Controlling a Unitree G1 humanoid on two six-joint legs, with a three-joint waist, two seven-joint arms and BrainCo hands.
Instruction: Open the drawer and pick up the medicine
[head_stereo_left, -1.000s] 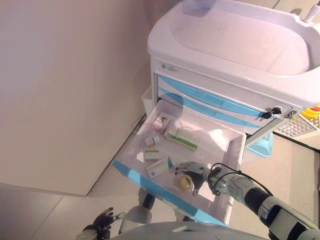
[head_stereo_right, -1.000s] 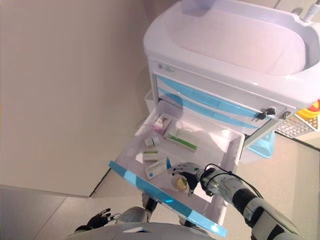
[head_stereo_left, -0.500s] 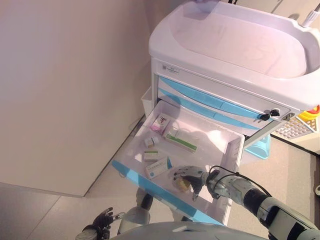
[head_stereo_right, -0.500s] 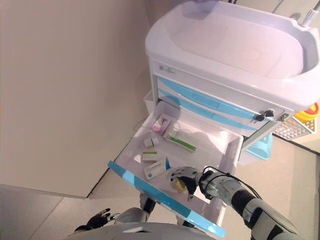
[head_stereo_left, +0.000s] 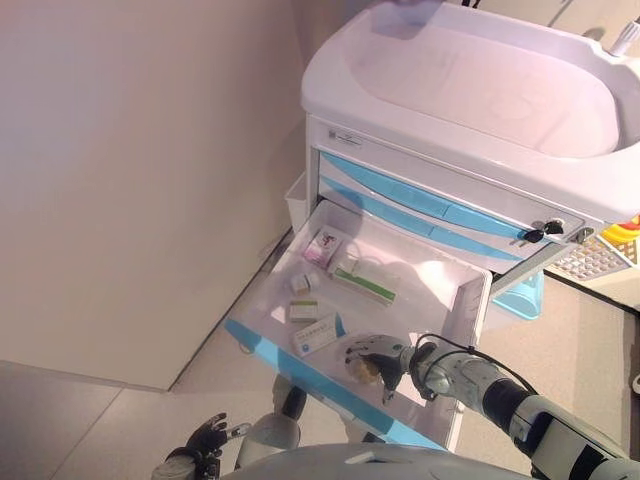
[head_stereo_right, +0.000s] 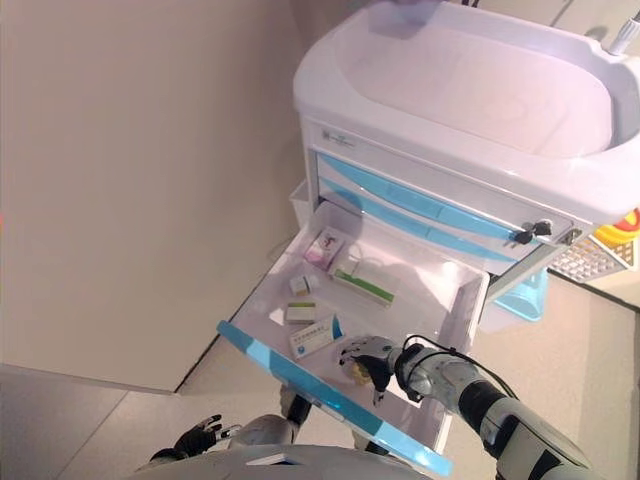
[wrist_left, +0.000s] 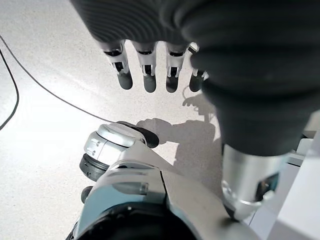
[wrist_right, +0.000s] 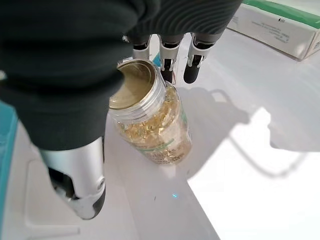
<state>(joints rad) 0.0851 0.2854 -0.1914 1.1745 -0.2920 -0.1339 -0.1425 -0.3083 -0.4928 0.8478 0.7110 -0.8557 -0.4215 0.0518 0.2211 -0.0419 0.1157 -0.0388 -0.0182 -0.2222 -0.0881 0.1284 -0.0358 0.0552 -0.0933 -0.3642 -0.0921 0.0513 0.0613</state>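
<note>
Over the last second my right hand (head_stereo_left: 375, 356) has drawn in over the clear plastic bottle of yellow capsules (wrist_right: 152, 120) in the front right corner of the open white drawer with the light-blue front (head_stereo_left: 300, 370); earlier it lay a little further out and flatter. I judge the drawer step done and the grasp only starting. The head views mostly hide the bottle under my hand. The right wrist view is far clearer: the bottle stands between the fingers (wrist_right: 193, 62) and the thumb (wrist_right: 82, 192), both loosely extended and apparently not yet clamped, so nothing is held. The white carton with the green stripe (head_stereo_left: 365, 280) and the smaller white boxes (head_stereo_left: 312, 335) lie untouched deeper and to the left. My left hand (wrist_left: 150, 70) hangs low over the floor, fingers relaxed and empty.
</note>
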